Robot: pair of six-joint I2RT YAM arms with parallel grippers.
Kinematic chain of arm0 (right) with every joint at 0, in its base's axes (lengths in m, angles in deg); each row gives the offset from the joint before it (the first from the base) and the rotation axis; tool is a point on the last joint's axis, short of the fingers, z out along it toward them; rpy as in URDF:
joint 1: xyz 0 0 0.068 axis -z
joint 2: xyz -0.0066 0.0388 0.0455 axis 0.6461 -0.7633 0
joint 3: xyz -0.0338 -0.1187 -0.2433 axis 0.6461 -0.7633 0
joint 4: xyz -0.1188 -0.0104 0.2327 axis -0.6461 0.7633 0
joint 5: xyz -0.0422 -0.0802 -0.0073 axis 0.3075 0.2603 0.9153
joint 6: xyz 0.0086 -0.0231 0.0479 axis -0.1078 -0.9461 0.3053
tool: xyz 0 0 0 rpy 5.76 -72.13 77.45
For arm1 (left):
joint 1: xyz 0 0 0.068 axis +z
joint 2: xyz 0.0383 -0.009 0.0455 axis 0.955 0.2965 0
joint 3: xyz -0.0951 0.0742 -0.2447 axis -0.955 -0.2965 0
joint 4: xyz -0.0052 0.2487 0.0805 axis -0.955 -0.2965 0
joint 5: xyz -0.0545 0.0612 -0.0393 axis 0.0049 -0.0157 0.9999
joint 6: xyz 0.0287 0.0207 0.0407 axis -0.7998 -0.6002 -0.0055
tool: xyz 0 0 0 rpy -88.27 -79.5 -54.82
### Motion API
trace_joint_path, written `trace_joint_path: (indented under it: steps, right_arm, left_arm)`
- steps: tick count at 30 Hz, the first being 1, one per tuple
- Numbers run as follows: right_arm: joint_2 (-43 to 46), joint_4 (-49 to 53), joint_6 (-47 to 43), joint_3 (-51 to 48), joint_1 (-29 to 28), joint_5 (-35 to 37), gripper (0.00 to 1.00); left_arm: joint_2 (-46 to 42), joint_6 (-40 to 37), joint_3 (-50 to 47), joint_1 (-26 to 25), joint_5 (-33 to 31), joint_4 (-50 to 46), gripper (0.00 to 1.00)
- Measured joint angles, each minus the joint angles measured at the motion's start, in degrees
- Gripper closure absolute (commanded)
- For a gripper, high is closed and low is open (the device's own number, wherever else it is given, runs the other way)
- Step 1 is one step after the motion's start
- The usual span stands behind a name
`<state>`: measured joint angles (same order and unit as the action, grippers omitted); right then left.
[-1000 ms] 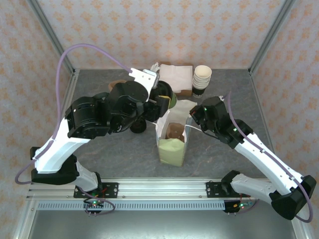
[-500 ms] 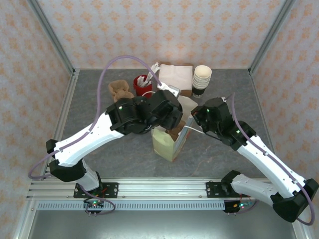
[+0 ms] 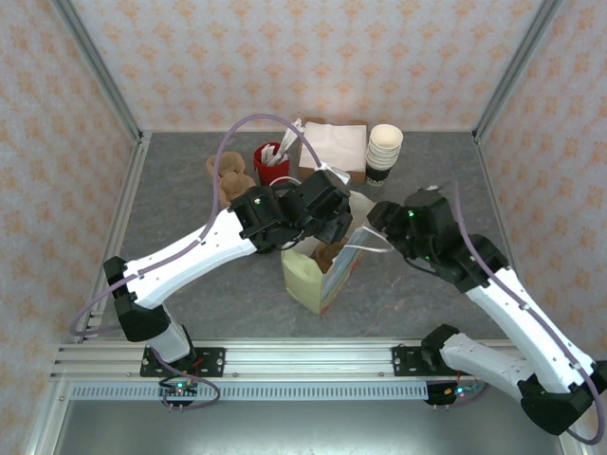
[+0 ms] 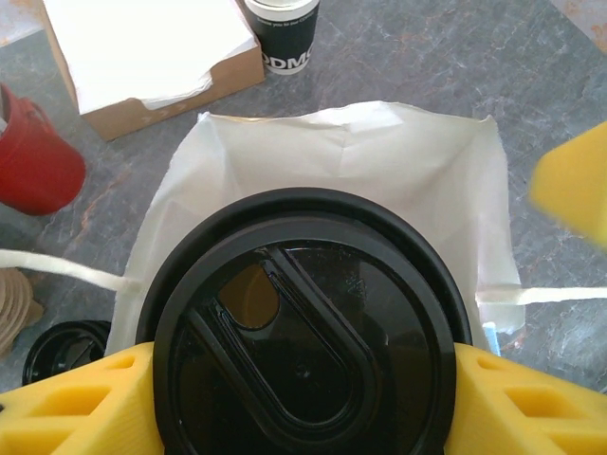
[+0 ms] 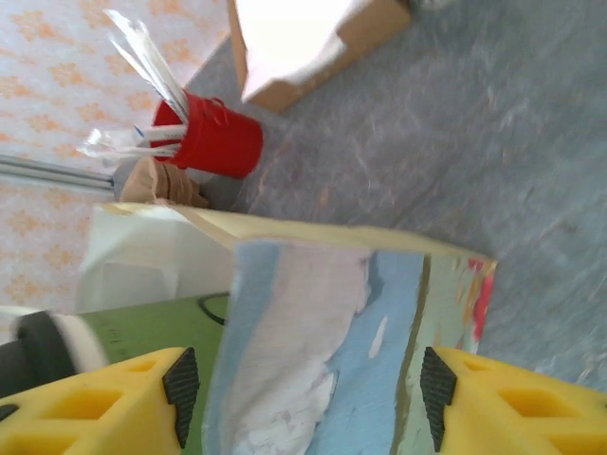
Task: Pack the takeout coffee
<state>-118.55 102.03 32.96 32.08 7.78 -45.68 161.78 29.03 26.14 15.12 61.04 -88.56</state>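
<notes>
The takeout coffee [image 4: 303, 332], an olive-green cup under a round black lid, is held between the yellow fingers [image 4: 85, 398] of my left gripper [image 4: 303, 379], which is shut on it. It hangs partly inside the open mouth of the white paper bag [image 4: 351, 161]. From above, the left gripper [image 3: 327, 216] sits over the back rim of the bag [image 3: 305, 275], which leans to the left. My right gripper [image 3: 370, 237] is at the bag's right rim. Its fingers stand apart, the right gripper [image 5: 308, 393] open, with the bag's printed wall [image 5: 313, 322] between them.
A brown item [image 3: 330, 254] lies inside the bag. Behind it stand a red cup of sachets [image 3: 270, 161], a cardboard napkin box [image 3: 332, 147] and a stack of cream cups [image 3: 384, 152]. A brown paper lump [image 3: 228, 172] and a loose black lid [image 4: 57, 346] lie to the left.
My left arm has swung right and carried the coffee from the bag's rear left into its mouth. The bag has tipped leftward. My right gripper has opened.
</notes>
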Motion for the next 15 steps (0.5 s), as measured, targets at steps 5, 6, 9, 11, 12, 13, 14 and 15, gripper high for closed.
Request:
trace_joint_path:
  steps: [5,6,9,11,12,13,14,15]
  right_arm:
    - [0.1,0.1,-11.1,5.8,8.3,-2.7,0.34]
    - [-0.7,-0.3,-13.3,6.9,9.8,-4.0,0.34]
    - [-5.7,-0.5,-20.0,11.5,11.7,-8.3,0.39]
    - [-9.6,-0.6,-24.4,15.2,11.9,-11.7,0.43]
    - [-12.2,-0.6,-26.7,17.0,12.0,-13.6,0.45]
    - [-14.3,-0.6,-28.6,18.1,12.0,-15.1,0.45]
    - [-16.2,-0.5,-30.4,19.0,12.0,-16.4,0.46]
    - [-18.1,-0.5,-32.5,19.5,12.0,-18.1,0.47]
  left_arm:
    - [-0.6,-0.9,-2.8,0.0,0.2,3.4,0.35]
    - [-0.7,-0.9,-3.8,0.0,0.2,4.0,0.35]
    - [-1.0,-1.0,-6.3,0.1,0.4,5.1,0.35]
    - [-1.0,-1.1,-6.9,0.3,0.7,5.2,0.35]
    - [-1.0,-1.1,-6.9,0.5,0.9,5.2,0.35]
    - [-1.0,-1.2,-6.9,0.7,1.0,5.3,0.35]
    - [-1.0,-1.2,-6.9,0.8,1.1,5.3,0.35]
    - [-1.0,-1.2,-6.9,0.8,1.1,5.3,0.35]
